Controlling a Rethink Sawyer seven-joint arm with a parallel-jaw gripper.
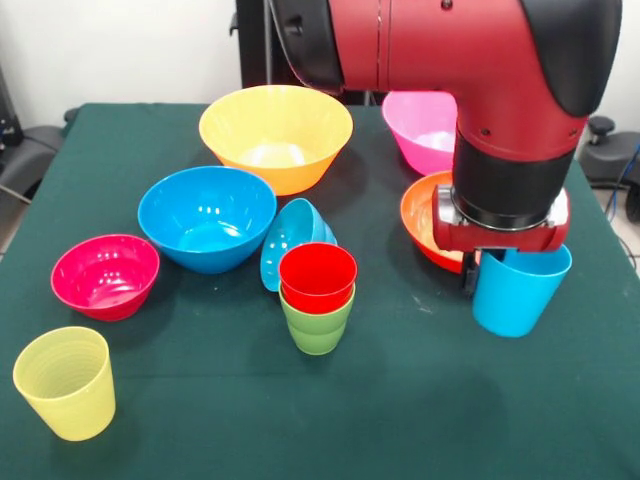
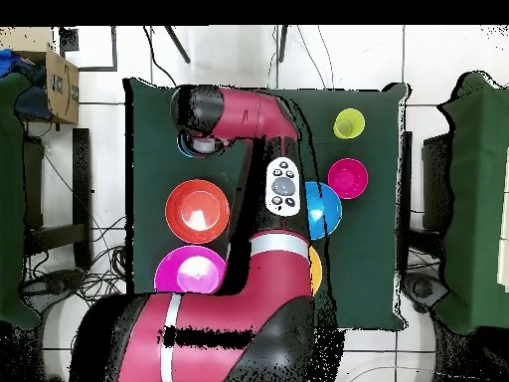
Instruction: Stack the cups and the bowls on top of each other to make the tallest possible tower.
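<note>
The light blue cup [image 1: 520, 290] hangs from the gripper under the arm [image 1: 500, 120], beside the red-orange bowl [image 1: 425, 215].

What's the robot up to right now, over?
Gripper holding light blue cup. Red cup nested in lime green cup. Red-orange bowl close behind.

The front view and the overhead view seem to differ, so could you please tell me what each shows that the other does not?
Only the front view shows the red cup nested in the lime green cup and the small light blue bowl tipped on its side. Only the overhead view shows the arm's button panel. Both show the yellow cup, magenta bowl, and red-orange bowl.
</note>
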